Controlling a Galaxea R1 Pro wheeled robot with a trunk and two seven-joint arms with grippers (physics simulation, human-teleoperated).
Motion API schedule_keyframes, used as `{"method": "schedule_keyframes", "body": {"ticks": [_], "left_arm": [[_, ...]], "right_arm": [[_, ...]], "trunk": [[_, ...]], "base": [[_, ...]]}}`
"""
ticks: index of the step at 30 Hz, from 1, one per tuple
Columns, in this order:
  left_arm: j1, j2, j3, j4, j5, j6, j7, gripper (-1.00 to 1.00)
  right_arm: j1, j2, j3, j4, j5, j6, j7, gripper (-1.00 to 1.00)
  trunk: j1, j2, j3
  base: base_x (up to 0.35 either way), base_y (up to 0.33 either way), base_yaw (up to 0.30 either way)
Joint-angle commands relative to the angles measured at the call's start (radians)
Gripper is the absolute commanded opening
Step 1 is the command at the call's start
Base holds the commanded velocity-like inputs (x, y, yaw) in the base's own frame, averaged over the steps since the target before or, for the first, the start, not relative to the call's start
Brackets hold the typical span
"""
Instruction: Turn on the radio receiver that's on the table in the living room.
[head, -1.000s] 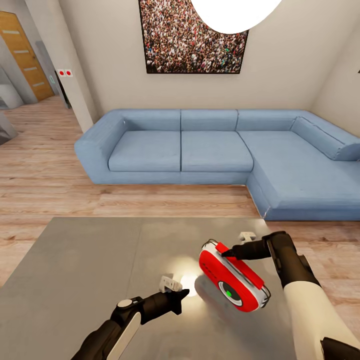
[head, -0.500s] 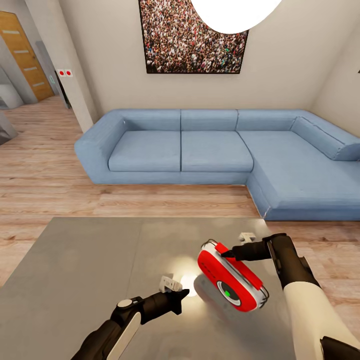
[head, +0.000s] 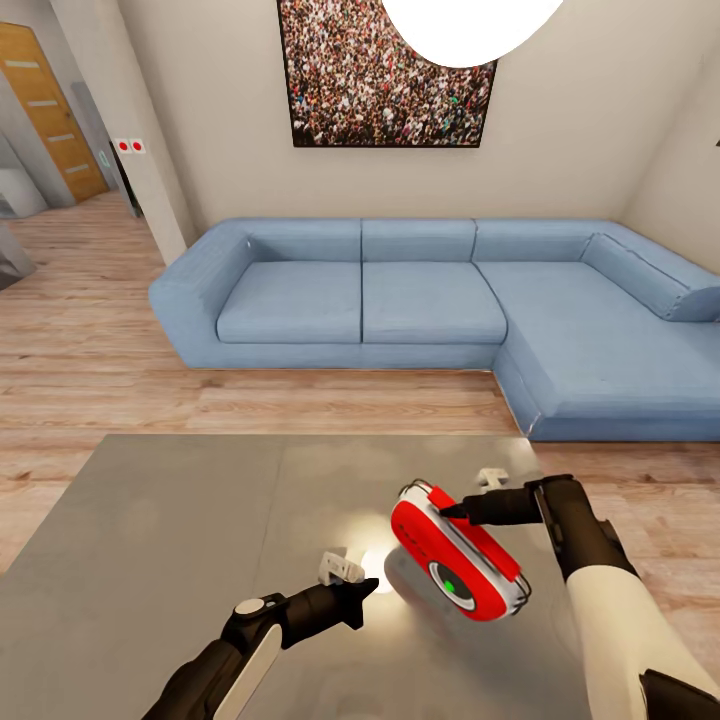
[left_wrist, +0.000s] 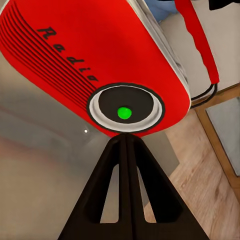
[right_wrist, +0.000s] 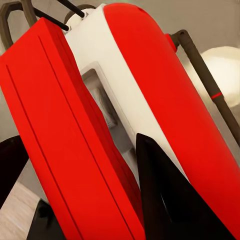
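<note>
Gripping the radio receiver (head: 458, 553) by its red carrying handle, the right gripper (head: 447, 511) holds it tilted just above the table (head: 180, 520), a green light glowing in its round dial. Beside the radio's face, the left gripper (head: 366, 586) points at that dial with fingers (left_wrist: 126, 165) pressed together, grasping nothing.

A blue L-shaped sofa (head: 440, 310) stands on the wood plank floor (head: 90, 360); above it hangs a framed crowd picture (head: 385, 75) on the beige wall (head: 210, 120).

Bright, sharp renders; lamp (head: 470, 25) glare on glossy table (head: 200, 520).
</note>
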Motion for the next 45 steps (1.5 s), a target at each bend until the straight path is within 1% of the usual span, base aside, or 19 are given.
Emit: {"method": "schedule_keyframes", "body": {"ticks": [1, 10, 13, 15, 19, 27, 45], "left_arm": [[0.0, 0.0, 0.0, 0.0, 0.0, 0.0, 0.0, -1.0], [0.0, 0.0, 0.0, 0.0, 0.0, 0.0, 0.0, -1.0], [0.0, 0.0, 0.0, 0.0, 0.0, 0.0, 0.0, -1.0], [0.0, 0.0, 0.0, 0.0, 0.0, 0.0, 0.0, -1.0], [0.0, -0.001, 0.0, 0.0, 0.0, 0.0, 0.0, -1.0], [0.0, -0.002, 0.0, 0.0, 0.0, 0.0, 0.0, -1.0], [0.0, -0.002, 0.0, 0.0, 0.0, 0.0, 0.0, -1.0]], "right_arm": [[0.0, 0.0, -0.002, 0.001, -0.005, 0.002, 0.002, -1.0], [0.0, 0.002, -0.006, 0.008, -0.006, -0.005, -0.003, -1.0], [0.0, 0.0, -0.006, 0.051, -0.006, -0.006, -0.024, -1.0], [0.0, 0.0, -0.007, 0.086, -0.006, -0.008, -0.051, -1.0], [0.0, 0.0, -0.006, 0.107, -0.006, -0.008, -0.08, -1.0], [0.0, -0.001, -0.005, 0.115, -0.001, -0.006, -0.101, -1.0], [0.0, 0.0, -0.004, 0.116, -0.005, -0.009, -0.105, -1.0]], "trunk": [[0.0, 0.0, 0.0], [0.0, 0.0, 0.0], [0.0, 0.0, 0.0], [0.0, 0.0, 0.0], [0.0, 0.0, 0.0], [0.0, 0.0, 0.0], [0.0, 0.0, 0.0]], "base": [[0.0, 0.0, 0.0], [0.0, 0.0, 0.0], [0.0, 0.0, 0.0], [0.0, 0.0, 0.0], [0.0, 0.0, 0.0], [0.0, 0.0, 0.0], [0.0, 0.0, 0.0]]}}
